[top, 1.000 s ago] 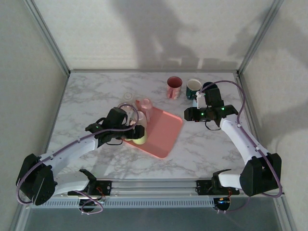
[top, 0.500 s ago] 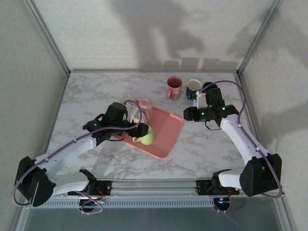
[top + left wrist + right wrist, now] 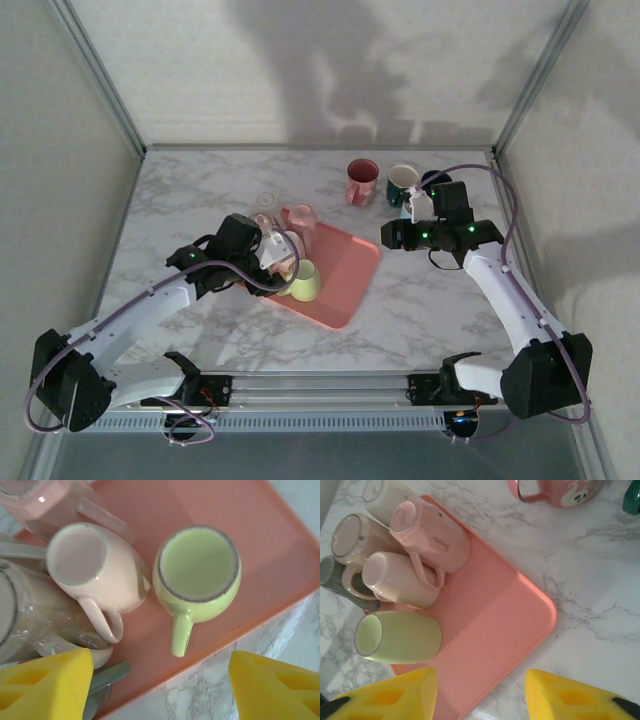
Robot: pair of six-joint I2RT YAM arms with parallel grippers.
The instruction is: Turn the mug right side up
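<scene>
The light green mug [image 3: 305,281] stands on the pink tray [image 3: 345,275] near its front edge. Its grey-rimmed round end faces up and is its closed base. In the left wrist view the green mug [image 3: 197,572] has its handle pointing at the tray's near edge. My left gripper [image 3: 272,254] hangs just left of it, open, with nothing between its yellow fingers [image 3: 45,685]. In the right wrist view the green mug [image 3: 400,637] is at the lower left. My right gripper [image 3: 388,237] hovers open over the tray's right corner [image 3: 540,610].
Several upside-down pink and beige mugs [image 3: 298,222] crowd the tray's left end, touching one another, right beside the green mug [image 3: 100,565]. Three upright mugs stand at the back right: pink [image 3: 361,180], teal [image 3: 402,180], dark blue [image 3: 433,180]. Frame posts and walls enclose the table.
My left gripper was at the green mug, then drew back up and left. The mug now stands beside the other mugs. The right arm barely moved.
</scene>
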